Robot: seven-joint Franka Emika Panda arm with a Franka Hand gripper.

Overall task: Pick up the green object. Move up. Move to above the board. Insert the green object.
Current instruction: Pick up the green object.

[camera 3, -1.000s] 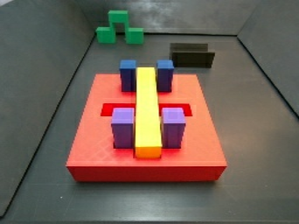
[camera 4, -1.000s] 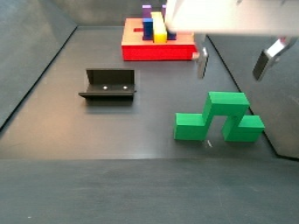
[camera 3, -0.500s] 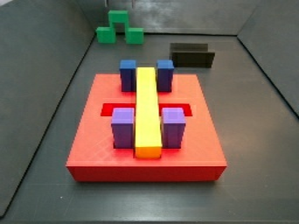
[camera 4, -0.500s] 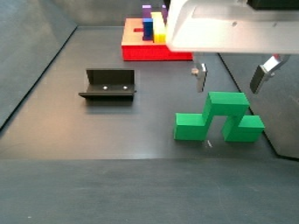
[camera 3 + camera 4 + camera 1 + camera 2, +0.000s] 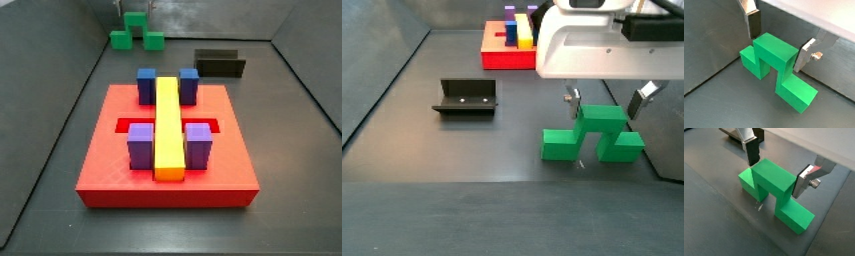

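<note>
The green object stands on the dark floor near the right wall, far from the board; it also shows in a side view at the far end. In both wrist views its raised centre cube lies between my fingers. My gripper is open and low over it, one finger on each side of the centre cube, with a gap showing beside that finger. The red board carries a yellow bar with purple blocks and blue blocks.
The fixture stands on the floor between the board and the green object. Grey walls enclose the floor; the right wall runs close beside the green object.
My gripper has come down from above the green object; its fingers now reach the level of the raised centre cube. The green object and the board have not moved.
</note>
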